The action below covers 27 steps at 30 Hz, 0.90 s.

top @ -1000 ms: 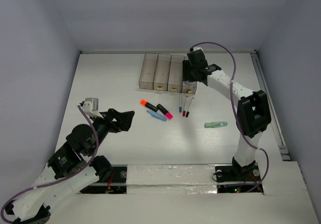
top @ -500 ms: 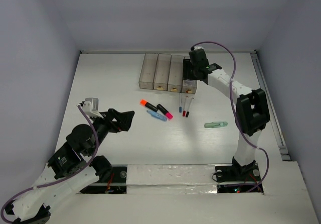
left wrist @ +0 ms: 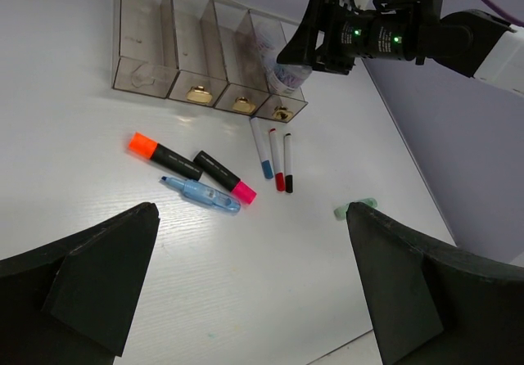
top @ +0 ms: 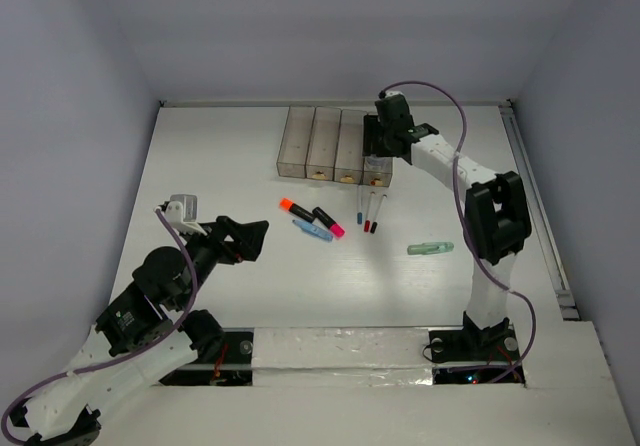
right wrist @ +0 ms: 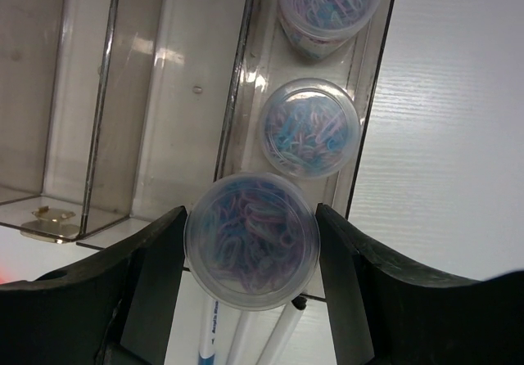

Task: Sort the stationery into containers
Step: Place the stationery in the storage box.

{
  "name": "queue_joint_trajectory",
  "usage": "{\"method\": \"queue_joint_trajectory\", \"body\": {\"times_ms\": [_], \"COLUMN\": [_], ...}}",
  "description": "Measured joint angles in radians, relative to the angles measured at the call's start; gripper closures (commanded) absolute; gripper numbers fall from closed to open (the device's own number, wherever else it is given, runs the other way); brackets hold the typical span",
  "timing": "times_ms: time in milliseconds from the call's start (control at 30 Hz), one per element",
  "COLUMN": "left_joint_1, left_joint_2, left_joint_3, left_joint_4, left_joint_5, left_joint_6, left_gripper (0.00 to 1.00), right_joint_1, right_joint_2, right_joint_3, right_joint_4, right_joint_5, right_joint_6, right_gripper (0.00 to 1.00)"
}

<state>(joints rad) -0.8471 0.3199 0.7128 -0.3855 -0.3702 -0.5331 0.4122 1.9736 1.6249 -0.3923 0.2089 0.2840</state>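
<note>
My right gripper [top: 386, 138] is shut on a round clear pot of coloured paper clips [right wrist: 251, 241], held over the front end of the rightmost bin of the four joined bins [top: 310, 146]. Two more pots [right wrist: 310, 128] sit in that bin behind it. On the table lie an orange highlighter [top: 296, 209], a pink highlighter [top: 328, 222], a light blue marker [top: 312, 230], three thin white pens [top: 368, 211] and a pale green marker [top: 430, 249]. My left gripper [top: 250, 234] is open and empty, well left of the markers.
The other three bins [left wrist: 164, 46] hold nothing that shows. The pens' tips lie just below the held pot in the right wrist view [right wrist: 246, 340]. The table's right rail [top: 535, 196] runs along the far right edge.
The right gripper has shifted slightly toward the back over the rightmost bin, with the pot still in it. The left arm has not moved.
</note>
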Motion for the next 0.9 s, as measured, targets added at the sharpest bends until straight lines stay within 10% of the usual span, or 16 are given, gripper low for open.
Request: {"method": "queue_joint_trajectory", "body": {"times_ms": [733, 900], "left_joint_1": [0.000, 0.000], "left_joint_2": [0.015, 0.015], "left_joint_3": [0.000, 0.000], "left_joint_4": [0.000, 0.000], "left_joint_5": [0.000, 0.000], "left_joint_6": [0.000, 0.000], "left_gripper": [0.01, 0.01], "right_joint_1": [-0.019, -0.021], "right_joint_2": [0.050, 0.057], "right_joint_3": [-0.036, -0.036], "right_joint_4": [0.000, 0.011], "right_joint_5": [-0.008, -0.005], "right_joint_6": [0.003, 0.005], "right_gripper": [0.44, 0.17]}}
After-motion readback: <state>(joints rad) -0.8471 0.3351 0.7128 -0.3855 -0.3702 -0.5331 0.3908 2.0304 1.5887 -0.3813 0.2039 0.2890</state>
